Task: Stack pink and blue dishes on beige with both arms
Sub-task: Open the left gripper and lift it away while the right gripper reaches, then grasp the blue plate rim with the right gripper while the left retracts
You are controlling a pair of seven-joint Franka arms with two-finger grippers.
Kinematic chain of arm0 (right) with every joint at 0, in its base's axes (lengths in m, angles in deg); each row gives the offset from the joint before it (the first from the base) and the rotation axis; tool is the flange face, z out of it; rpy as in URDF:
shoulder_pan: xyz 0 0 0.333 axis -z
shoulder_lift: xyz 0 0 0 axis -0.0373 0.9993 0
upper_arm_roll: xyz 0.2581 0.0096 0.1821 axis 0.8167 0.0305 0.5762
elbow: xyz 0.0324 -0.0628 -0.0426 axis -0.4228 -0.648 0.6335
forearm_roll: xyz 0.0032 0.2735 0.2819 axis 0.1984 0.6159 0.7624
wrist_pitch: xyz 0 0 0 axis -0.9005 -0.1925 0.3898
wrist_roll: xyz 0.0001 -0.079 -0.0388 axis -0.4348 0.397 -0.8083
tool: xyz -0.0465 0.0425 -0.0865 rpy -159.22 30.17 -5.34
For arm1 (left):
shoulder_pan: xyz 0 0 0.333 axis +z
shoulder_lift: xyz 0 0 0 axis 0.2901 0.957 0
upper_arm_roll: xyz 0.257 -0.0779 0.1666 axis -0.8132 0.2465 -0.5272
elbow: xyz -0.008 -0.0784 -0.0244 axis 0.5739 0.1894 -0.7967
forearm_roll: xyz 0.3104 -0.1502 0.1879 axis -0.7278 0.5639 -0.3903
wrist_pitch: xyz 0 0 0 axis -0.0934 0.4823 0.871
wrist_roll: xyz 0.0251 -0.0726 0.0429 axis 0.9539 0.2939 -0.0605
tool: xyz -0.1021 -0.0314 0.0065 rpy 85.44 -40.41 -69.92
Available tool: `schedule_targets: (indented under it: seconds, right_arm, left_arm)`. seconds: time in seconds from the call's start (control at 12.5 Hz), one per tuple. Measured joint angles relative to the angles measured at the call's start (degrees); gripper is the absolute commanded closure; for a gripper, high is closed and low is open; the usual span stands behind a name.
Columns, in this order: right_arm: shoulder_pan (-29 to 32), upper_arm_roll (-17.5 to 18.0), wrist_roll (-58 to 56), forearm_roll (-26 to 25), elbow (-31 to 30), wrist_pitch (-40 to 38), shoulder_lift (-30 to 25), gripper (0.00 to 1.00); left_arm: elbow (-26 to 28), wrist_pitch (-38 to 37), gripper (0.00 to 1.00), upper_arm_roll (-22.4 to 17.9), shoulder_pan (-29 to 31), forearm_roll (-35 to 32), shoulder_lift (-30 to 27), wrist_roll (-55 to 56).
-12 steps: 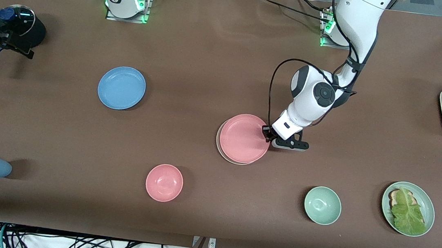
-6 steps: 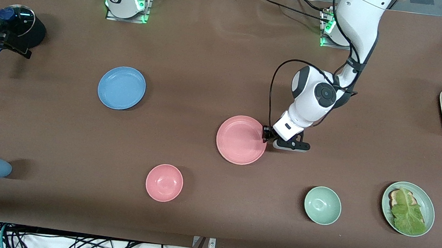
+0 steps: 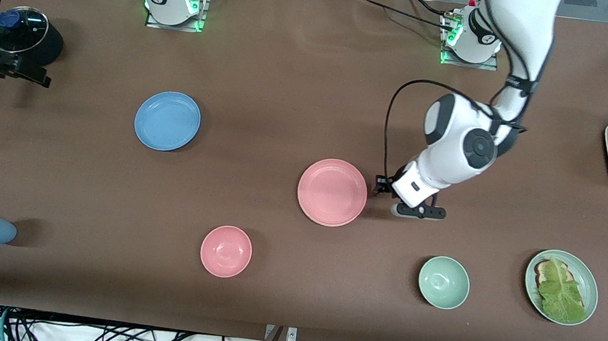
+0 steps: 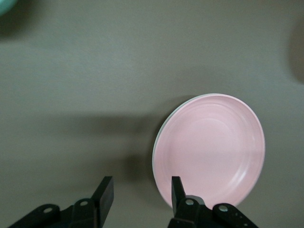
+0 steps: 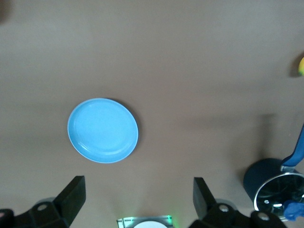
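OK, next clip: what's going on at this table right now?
The pink plate lies on the beige plate, hiding all but a thin edge. The left gripper is open beside that stack, holding nothing. The blue plate sits alone toward the right arm's end, not yet stacked. The right gripper is open and empty, high over the table with that plate in its view.
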Motion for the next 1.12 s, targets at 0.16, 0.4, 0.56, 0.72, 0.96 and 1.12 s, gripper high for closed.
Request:
schedule_targets:
  seconds: [0.16,0.4,0.56,0.72,0.96,1.12]
  right_arm:
    - [0.0,0.0,0.0,0.2,-4.8,2.6,1.1,0.00]
    - [0.0,0.0,0.0,0.2,-16.5,13.9,-0.1,0.00]
    - [0.0,0.1,0.0,0.2,-26.2,23.6,-2.6,0.00]
    - [0.0,0.2,0.0,0.2,-35.2,34.7,-4.0,0.00]
    - [0.0,0.5,0.0,0.2,-44.5,49.5,-2.1,0.00]
    - [0.0,1.2,0.0,0.2,-46.4,56.2,1.3,0.00]
  left_arm:
    - [-6.1,-11.2,0.41,-1.4,1.5,-1.5,-1.7,0.0]
    - [-13.9,-23.4,0.36,-1.4,4.4,-4.8,-2.2,0.0]
    - [-19.5,-31.8,0.20,-1.5,6.5,-5.5,-2.2,0.0]
    - [-24.3,-39.4,0.00,-2.0,8.6,-6.5,-2.2,0.0]
    - [-29.1,-45.7,0.00,-2.3,10.0,-10.6,-2.3,0.0]
    - [-30.6,-46.8,0.00,-2.8,10.3,-12.5,-2.5,0.0]
